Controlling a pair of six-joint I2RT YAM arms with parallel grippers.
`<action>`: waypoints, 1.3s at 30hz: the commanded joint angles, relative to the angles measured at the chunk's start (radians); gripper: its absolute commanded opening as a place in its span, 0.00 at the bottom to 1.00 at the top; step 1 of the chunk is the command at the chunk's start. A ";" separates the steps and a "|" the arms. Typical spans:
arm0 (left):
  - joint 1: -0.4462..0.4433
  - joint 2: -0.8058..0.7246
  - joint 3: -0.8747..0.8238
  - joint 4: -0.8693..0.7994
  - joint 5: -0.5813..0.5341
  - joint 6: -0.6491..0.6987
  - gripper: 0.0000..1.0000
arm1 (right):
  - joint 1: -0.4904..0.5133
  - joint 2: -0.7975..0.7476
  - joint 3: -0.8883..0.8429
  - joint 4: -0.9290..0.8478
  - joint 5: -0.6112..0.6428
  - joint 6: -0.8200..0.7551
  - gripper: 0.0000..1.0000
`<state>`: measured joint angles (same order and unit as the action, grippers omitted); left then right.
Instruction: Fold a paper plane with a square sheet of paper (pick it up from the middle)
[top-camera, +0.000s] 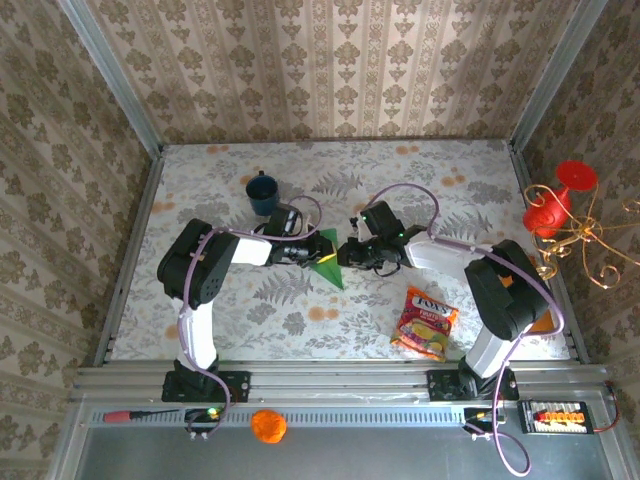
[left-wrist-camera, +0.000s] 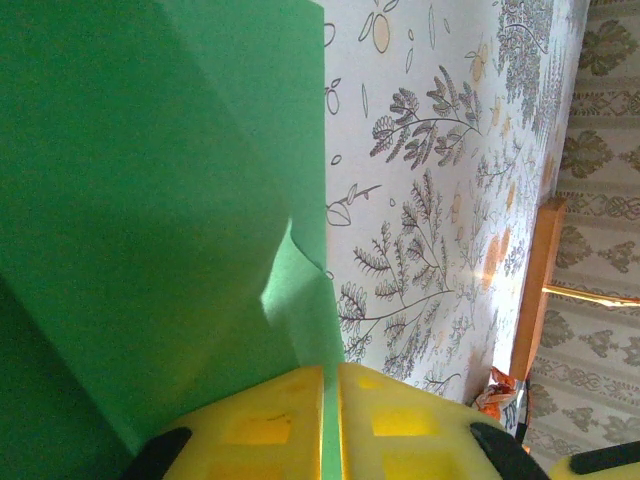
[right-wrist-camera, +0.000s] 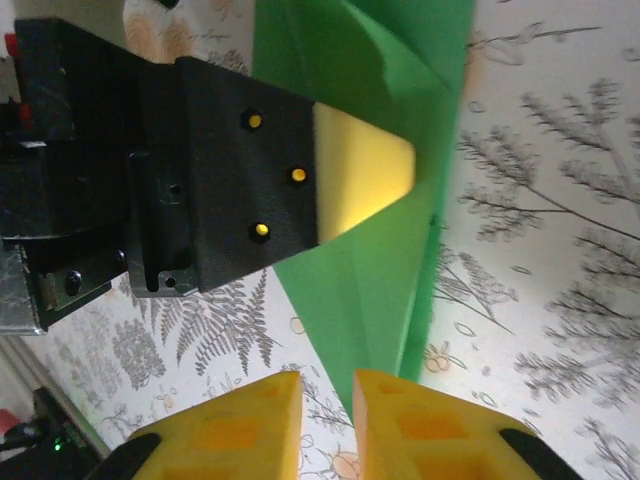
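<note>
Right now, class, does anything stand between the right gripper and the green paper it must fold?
Nothing visible does. The green paper tapers to a point right at the gap of the right gripper. The left gripper pinches the sheet farther along, not in between.

green paper mid-table | left end effector; right end effector flanking it | blue mug behind

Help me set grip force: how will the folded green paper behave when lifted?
Likely light and floppy: the folded green paper looks thin. Its creases probably stiffen it somewhat. Pinched at one spot by the left gripper, the free end may droop.
</note>
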<state>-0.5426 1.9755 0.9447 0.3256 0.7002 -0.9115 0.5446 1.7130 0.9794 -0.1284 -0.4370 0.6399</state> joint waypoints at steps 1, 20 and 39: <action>0.004 -0.006 -0.006 -0.029 0.011 0.031 0.13 | 0.008 0.046 -0.015 0.062 -0.104 0.033 0.18; 0.004 0.015 -0.008 -0.037 0.017 0.020 0.13 | 0.021 0.170 0.023 0.068 -0.104 0.060 0.13; 0.006 0.034 -0.004 -0.087 -0.011 0.023 0.13 | 0.023 0.208 0.013 0.052 -0.133 0.050 0.13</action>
<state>-0.5426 1.9759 0.9440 0.3145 0.7036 -0.9115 0.5621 1.8881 0.9806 -0.0505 -0.5457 0.6884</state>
